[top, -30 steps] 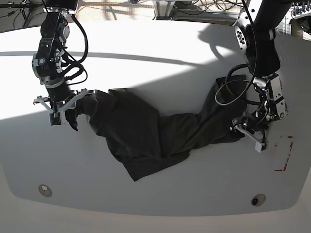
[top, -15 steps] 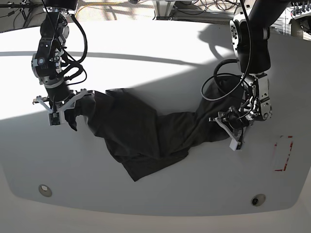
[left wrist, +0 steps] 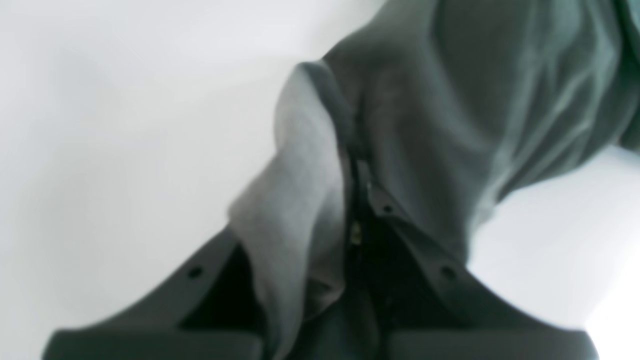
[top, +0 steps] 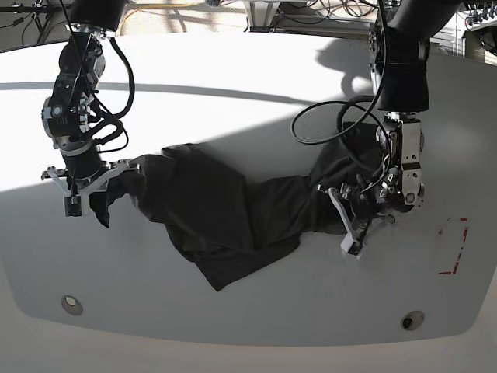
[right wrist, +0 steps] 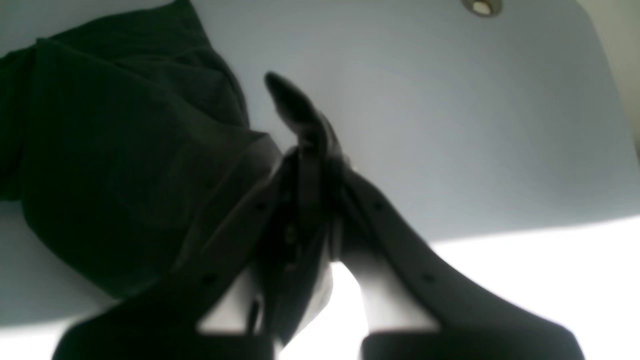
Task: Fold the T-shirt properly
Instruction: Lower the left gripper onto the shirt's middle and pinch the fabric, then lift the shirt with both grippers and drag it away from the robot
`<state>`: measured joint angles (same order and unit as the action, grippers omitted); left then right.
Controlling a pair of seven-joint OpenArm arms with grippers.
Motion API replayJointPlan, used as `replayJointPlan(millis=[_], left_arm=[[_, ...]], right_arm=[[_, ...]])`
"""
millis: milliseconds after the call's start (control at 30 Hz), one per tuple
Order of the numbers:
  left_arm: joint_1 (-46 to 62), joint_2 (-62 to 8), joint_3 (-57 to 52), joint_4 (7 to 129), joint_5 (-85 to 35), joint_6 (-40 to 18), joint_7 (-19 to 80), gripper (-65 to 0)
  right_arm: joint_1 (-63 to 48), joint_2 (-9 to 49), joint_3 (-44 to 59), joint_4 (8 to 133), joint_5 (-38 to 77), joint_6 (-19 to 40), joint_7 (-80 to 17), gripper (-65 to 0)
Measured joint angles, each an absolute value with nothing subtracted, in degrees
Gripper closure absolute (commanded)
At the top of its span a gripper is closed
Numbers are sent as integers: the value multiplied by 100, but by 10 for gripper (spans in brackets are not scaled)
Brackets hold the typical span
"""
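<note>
Left gripper [left wrist: 357, 200]: jaws drawn together on a fold of the T-shirt [top: 225, 214]. The left wrist view shows grey-black cloth pinched in the narrow slot between the two fingers [left wrist: 425, 255], with the fabric rising away above them in a gathered ridge. In the base view this gripper [top: 351, 221] sits at the garment's end on that view's right, low over the table [top: 248, 101].

Right gripper [right wrist: 305, 165]: jaws closed, with a dark strip of cloth clamped between them. The right wrist view shows a pointed tip of the fabric sticking up past the fingertips, and the bulk of the shirt lying to the view's left. In the base view this gripper [top: 89, 190] holds the opposite end of the garment, and a short tail of cloth hangs beneath it.

T-shirt: lies on the white table, stretched between the two grippers. Its long axis runs across the base view from left to right. The middle sags towards the near edge of the table, where a wrinkled lobe spreads out flat. Both gripped ends appear raised slightly; the central part rests on the surface. Collar and sleeve orientation cannot be made out.

A red corner marking [top: 457, 247] lies on the table, apart from the shirt.
</note>
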<state>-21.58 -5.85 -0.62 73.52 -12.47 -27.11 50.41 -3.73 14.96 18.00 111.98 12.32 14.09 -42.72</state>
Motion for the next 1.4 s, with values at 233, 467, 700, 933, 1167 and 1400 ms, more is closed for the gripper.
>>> replayJointPlan(millis=[233,467,700,933,1167,1400], left_arm=[[-2958,-191,-196,8403,-1330,-2720,5153,0],[-3024,-19,-694,9421,-1275,-2692,5369,0],[-3044,58,-871,10121,-1249,-2711,5763,0],[-3505,51,-1420,10324,-1291,-2709,5922,0],[-3828,-115,-1645,10272,-1262,-2705,5996,0],[-3717,-128,-1645,10119,-1295,-2707,5968,0]], right_arm=[[174,1586,1855,11194,1229,1404,-4265,-14],[797,1994,1833,10971,1315,1437,-4270,-14],[1634,2368,1796,10711,1343,1466,-4265,-14],[2556,2945,1791,10401,1553,1540,-4318,-14],[3275,3474,1791,10103,2001,1664,-4678,-14],[3350,3846,1846,10003,2150,1658,-4779,-14]])
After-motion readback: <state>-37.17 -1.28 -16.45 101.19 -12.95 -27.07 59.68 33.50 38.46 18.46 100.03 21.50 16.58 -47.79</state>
